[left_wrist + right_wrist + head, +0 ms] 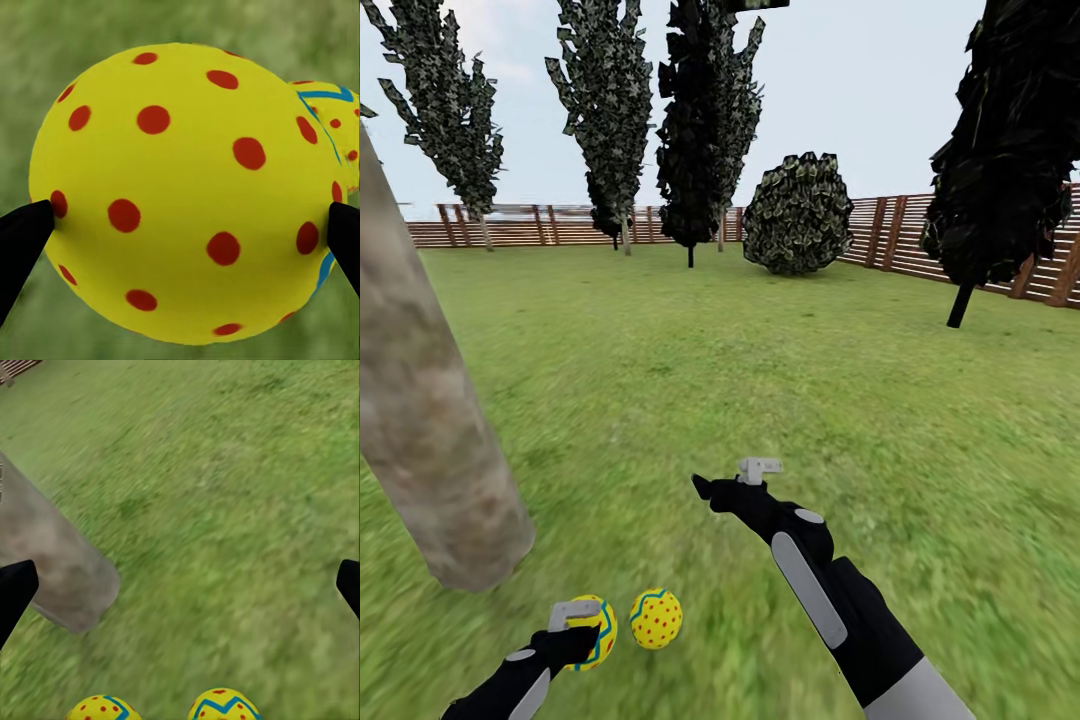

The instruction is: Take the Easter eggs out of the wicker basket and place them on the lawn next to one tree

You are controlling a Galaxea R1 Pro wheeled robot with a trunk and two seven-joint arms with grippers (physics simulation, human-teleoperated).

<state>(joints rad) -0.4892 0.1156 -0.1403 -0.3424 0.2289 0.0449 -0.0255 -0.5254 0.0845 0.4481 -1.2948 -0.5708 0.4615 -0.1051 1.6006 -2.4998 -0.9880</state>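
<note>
Nearest, low in the head view: left gripper (582, 628) pinching a yellow egg (596, 630), red-dotted with blue zigzags, fingertips (22, 240) pressed against its sides, held low over the lawn (760, 400). Probably about to be set down, since a second egg (656, 619) already rests on the grass just beside it. Both placed close to the tree trunk (430, 430), thick and mottled grey-tan, rising at a lean on the left, likely the tree chosen for the task. No third egg or wicker basket to be seen here.

A little farther out, right gripper (732, 478) reaching forward over bare grass, spread wide and empty, apparently kept clear of the eggs; seen from its wrist, black fingertips (15, 592) far apart, trunk base and both eggs beyond.

Beyond, open green lawn. Farthest, dark columnar trees (700, 120), a round bush (798, 214), and a brown slatted fence (900, 235) ringing the garden under pale sky.
</note>
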